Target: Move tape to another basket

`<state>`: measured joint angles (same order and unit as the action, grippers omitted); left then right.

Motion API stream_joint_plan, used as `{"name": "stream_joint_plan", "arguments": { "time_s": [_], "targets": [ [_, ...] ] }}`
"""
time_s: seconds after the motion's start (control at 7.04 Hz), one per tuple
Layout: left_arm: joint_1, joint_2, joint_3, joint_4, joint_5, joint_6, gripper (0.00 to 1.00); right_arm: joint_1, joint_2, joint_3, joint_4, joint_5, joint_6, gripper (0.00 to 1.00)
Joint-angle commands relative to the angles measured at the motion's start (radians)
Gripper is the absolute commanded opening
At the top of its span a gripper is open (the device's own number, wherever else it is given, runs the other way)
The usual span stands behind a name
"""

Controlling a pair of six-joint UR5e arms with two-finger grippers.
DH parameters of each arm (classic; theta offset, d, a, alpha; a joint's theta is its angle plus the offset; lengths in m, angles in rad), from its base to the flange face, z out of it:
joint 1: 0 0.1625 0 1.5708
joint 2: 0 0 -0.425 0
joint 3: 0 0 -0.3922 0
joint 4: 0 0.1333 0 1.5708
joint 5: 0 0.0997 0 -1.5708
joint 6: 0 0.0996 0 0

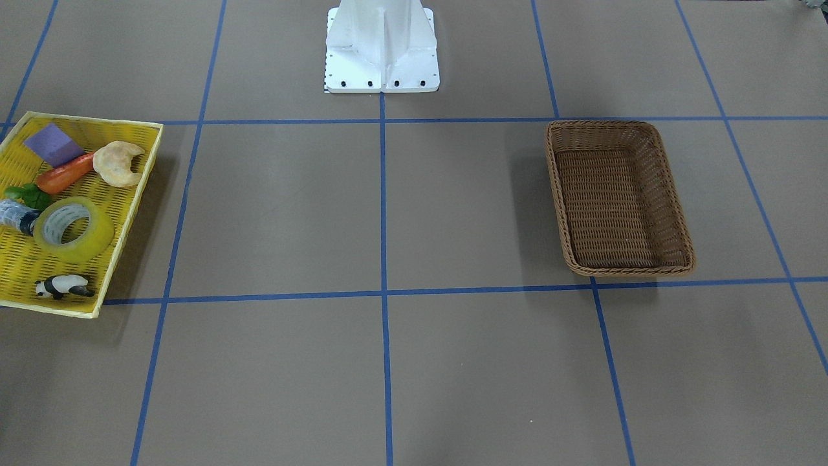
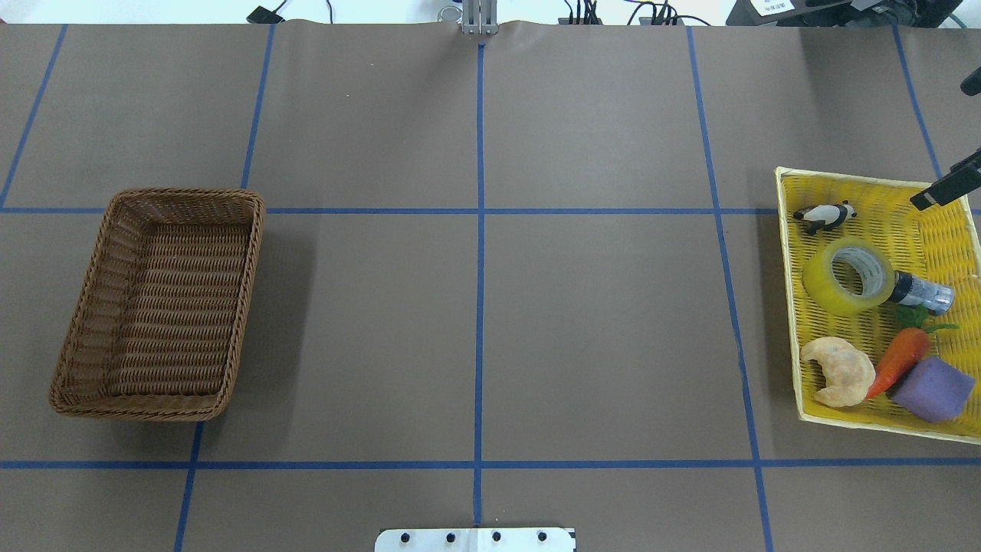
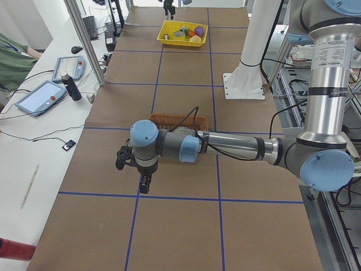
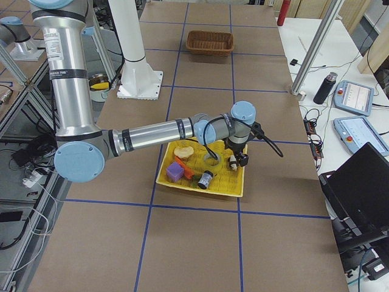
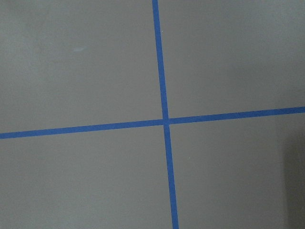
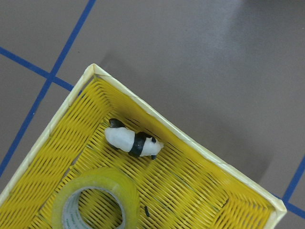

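Note:
The yellow tape roll [image 1: 73, 228] lies flat in the bright-yellow mesh tray [image 1: 129, 213], also in the overhead view [image 2: 847, 276] and the right wrist view [image 6: 95, 200]. The brown wicker basket [image 2: 84, 322] stands empty at the other side of the table [image 1: 557, 188]. My right gripper [image 4: 238, 159] hangs over the tray's far part, near the panda and beside the tape; I cannot tell whether it is open. My left gripper [image 3: 145, 183] points down over bare table beyond the basket [image 3: 177, 119]; I cannot tell its state. Neither wrist view shows fingers.
The tray also holds a toy panda [image 2: 826, 217], a small cylinder [image 2: 923, 292], a carrot [image 2: 898, 360], a croissant [image 2: 839, 372] and a purple block [image 2: 931, 389]. The robot's white base [image 1: 381, 48] stands at mid table. Blue tape lines [image 5: 164, 121] grid the brown table.

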<state>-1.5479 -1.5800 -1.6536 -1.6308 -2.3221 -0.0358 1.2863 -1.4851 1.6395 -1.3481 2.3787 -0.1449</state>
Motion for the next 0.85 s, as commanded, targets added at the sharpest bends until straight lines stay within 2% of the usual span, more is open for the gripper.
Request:
{"name": "stream_joint_plan", "arguments": {
  "time_s": [0.0, 0.71],
  "targets": [
    [0.0, -0.002, 0.011, -0.001, -0.002, -0.001, 0.99, -0.051, -0.012, -0.061, 0.122, 0.002, -0.019, 1.0],
    [0.0, -0.009, 0.018, -0.001, -0.002, -0.001, 0.99, -0.166, 0.005, -0.087, 0.122, -0.024, -0.021, 1.0]
  ]
}}
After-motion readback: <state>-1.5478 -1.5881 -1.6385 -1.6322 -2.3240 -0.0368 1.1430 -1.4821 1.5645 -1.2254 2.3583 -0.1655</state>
